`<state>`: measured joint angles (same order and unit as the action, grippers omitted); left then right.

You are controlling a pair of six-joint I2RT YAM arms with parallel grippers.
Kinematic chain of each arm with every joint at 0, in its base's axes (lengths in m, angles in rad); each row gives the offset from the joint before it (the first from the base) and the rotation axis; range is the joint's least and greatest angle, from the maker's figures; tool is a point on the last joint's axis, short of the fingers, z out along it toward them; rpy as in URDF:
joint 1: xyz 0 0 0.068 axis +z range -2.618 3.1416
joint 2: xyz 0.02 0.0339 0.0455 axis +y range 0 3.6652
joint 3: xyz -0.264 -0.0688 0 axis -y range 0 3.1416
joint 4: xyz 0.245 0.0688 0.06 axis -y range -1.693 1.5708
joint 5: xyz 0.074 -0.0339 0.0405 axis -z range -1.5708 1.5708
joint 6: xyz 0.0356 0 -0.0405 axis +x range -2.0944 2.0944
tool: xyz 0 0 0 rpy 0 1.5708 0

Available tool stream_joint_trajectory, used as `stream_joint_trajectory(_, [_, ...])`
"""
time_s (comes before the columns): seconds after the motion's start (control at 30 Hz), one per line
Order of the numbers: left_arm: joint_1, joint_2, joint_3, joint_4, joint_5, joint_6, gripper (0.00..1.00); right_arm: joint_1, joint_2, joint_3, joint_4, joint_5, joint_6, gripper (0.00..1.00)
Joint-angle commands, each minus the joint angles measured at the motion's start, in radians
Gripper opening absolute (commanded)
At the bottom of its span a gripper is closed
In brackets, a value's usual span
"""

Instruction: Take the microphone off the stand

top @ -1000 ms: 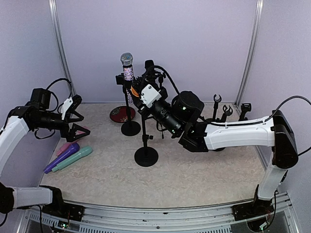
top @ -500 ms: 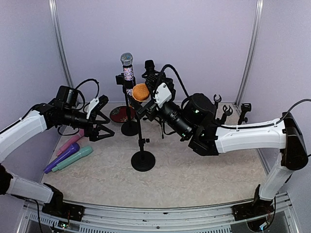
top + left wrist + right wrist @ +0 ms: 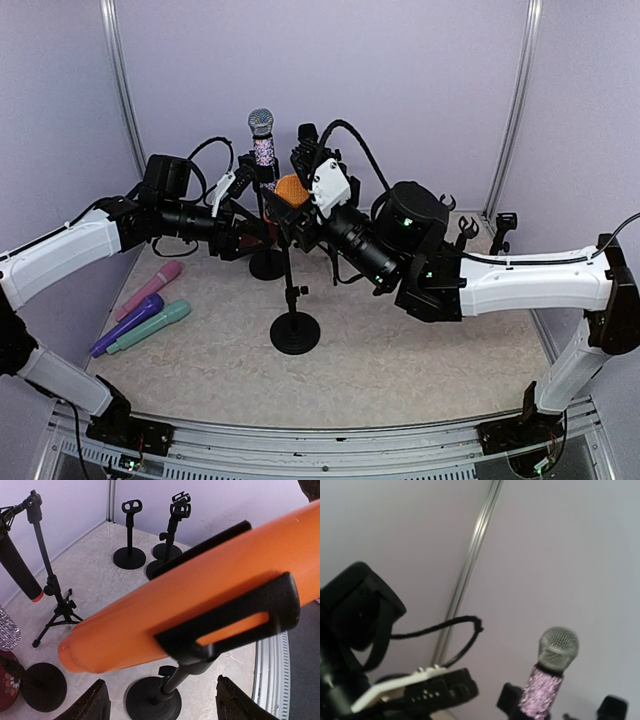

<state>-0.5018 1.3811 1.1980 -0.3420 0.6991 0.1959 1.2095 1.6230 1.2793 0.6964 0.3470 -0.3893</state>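
Orange mic [image 3: 200, 590] in clip [image 3: 280, 605] atop stand [image 3: 293, 335], mid-table. Left gripper [image 3: 161, 680] spread below mic. Right gripper [image 3: 297, 215] near mic head, jaw state unclear. Risk: stand tipping if yanked against clip; slip if pinched off-centre.

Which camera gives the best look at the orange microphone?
The left wrist view: the orange microphone fills the frame, lying in its black clip. The top view shows only its head, small. The right wrist view misses it, showing a glittery microphone instead.
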Motion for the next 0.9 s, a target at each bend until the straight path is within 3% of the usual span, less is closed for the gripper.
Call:
stream_joint_trajectory(0.0, [-0.044, 0.024, 0.029, 0.062, -0.013, -0.077, 0.68, 0.018, -0.002, 0.039, -0.064, 0.052, 0.008, 0.58])
stream_joint_trajectory(0.17, [-0.071, 0.036, 0.053, 0.056, -0.01, -0.081, 0.65, 0.044, 0.026, 0.063, -0.065, 0.099, -0.042, 0.39])
stream_joint_trajectory(0.33, [-0.1, 0.073, 0.098, 0.063, -0.028, -0.089, 0.57, 0.057, 0.035, 0.066, -0.067, 0.112, -0.051, 0.27])
stream_joint_trajectory(0.67, [-0.104, 0.107, 0.114, 0.065, -0.084, -0.053, 0.23, 0.08, 0.022, 0.045, -0.066, 0.134, -0.054, 0.19])
stream_joint_trajectory(0.73, [-0.102, 0.104, 0.123, 0.055, -0.098, -0.02, 0.11, 0.082, 0.014, 0.04, -0.064, 0.133, -0.049, 0.28])
stream_joint_trajectory(0.8, [-0.101, 0.1, 0.132, 0.043, -0.099, 0.015, 0.01, 0.082, 0.005, 0.036, -0.068, 0.129, -0.043, 0.57])
stream_joint_trajectory(0.87, [-0.1, 0.096, 0.141, 0.021, -0.086, 0.057, 0.0, 0.081, -0.006, 0.036, -0.089, 0.125, -0.046, 0.72])
